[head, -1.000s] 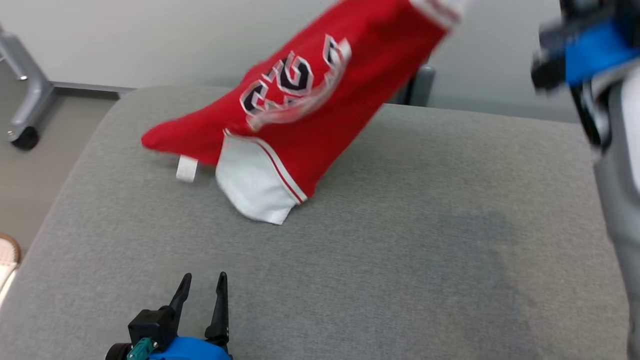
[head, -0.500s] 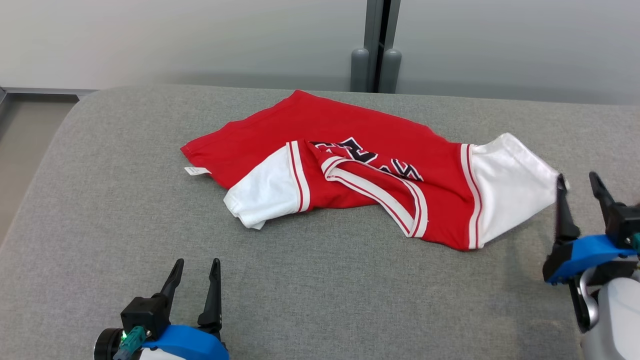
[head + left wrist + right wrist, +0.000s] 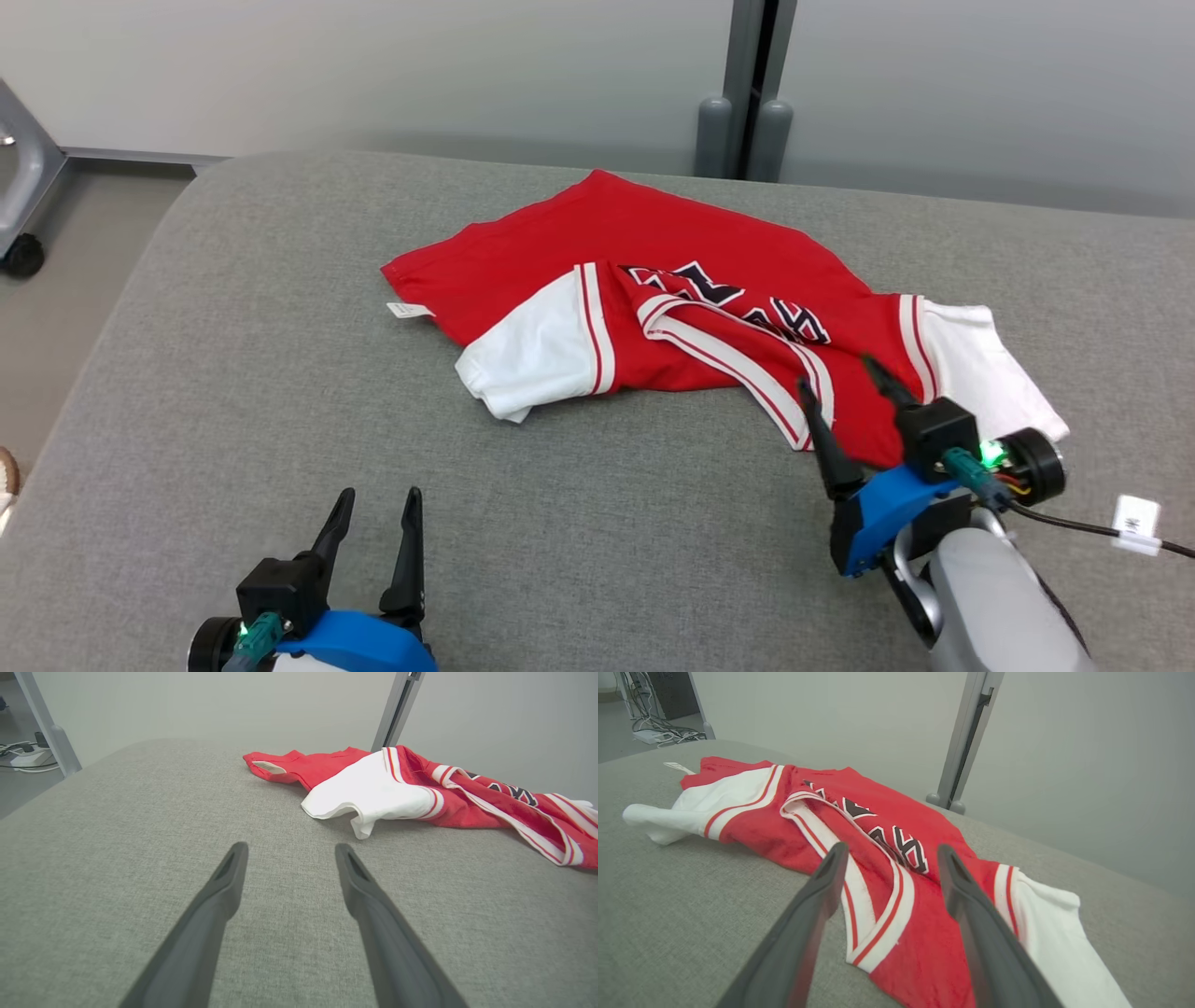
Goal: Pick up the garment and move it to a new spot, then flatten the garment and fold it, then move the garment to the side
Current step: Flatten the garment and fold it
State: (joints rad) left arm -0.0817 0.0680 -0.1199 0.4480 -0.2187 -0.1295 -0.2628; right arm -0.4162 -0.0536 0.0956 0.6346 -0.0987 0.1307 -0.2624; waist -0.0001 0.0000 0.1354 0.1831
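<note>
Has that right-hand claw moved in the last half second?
Yes. The right gripper swung left: before, it stood right of the white sleeve; now it is left of that sleeve, over the red garment.

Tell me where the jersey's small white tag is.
Head view: the white tag sticks out from the left corner of the red jersey onto the grey cushion, left of the left white sleeve.

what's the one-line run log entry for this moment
garment: crumpled on grey surface, not folded | left gripper: open, empty, clear of garment | right gripper: open, empty, over garment's near edge
</note>
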